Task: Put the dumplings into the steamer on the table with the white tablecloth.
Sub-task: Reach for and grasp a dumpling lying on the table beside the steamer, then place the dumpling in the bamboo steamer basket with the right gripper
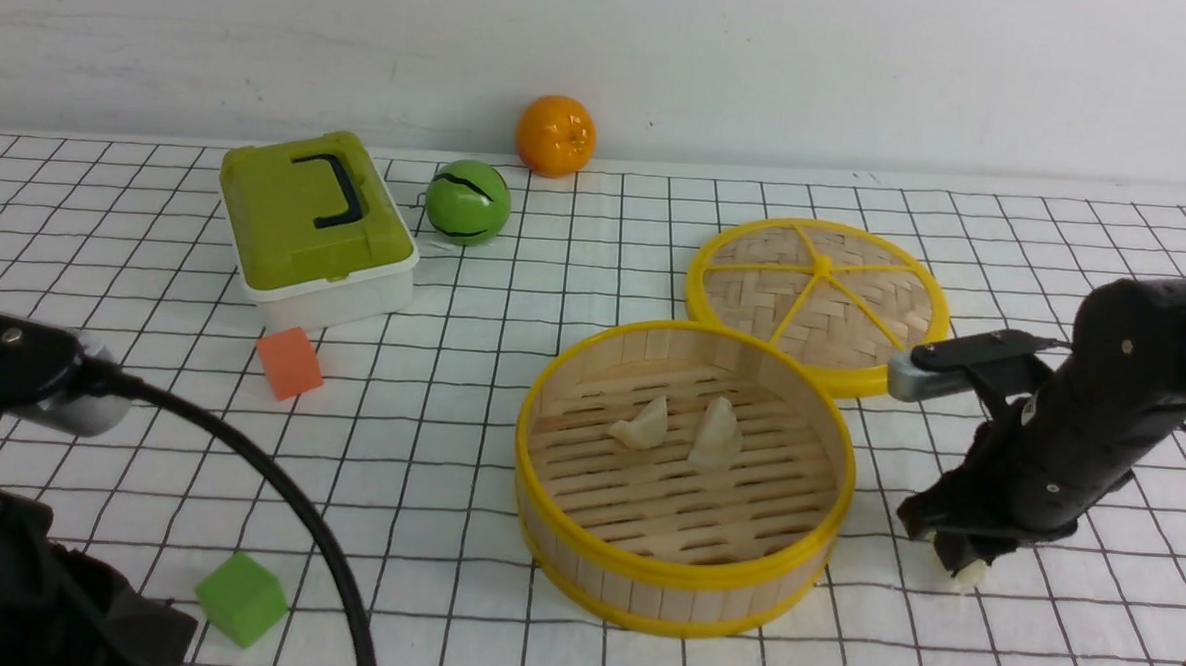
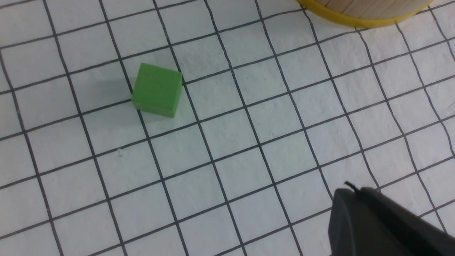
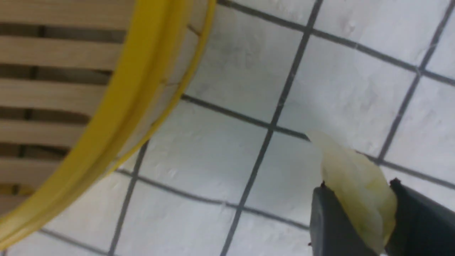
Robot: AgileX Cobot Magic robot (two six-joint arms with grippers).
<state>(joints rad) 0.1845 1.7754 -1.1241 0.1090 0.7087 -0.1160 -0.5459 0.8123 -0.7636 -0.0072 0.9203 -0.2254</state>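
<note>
The steamer (image 1: 681, 575) stands at the middle right of the table, on the white tablecloth (image 1: 428, 446). Two cream dumplings (image 1: 641, 425) (image 1: 717, 434) lie on its slatted floor. My right gripper (image 1: 958, 561) is just right of the steamer, low over the cloth, shut on the third, yellowish dumpling (image 1: 969, 577). The right wrist view shows that dumpling (image 3: 341, 160) pinched in my right gripper (image 3: 358, 186), with the steamer's yellow rim (image 3: 117, 117) beside it. My left gripper (image 2: 355, 190) is shut and empty over bare cloth, with the steamer's base (image 2: 359, 19) farther off.
The flat woven lid (image 1: 820, 298) lies behind the steamer, touching it. A green-lidded box (image 1: 312, 226), a green ball (image 1: 467, 202) and an orange (image 1: 556, 134) sit at the back left. An orange cube (image 1: 289, 362) and a green cube (image 1: 241, 598) (image 2: 156, 89) lie on the left.
</note>
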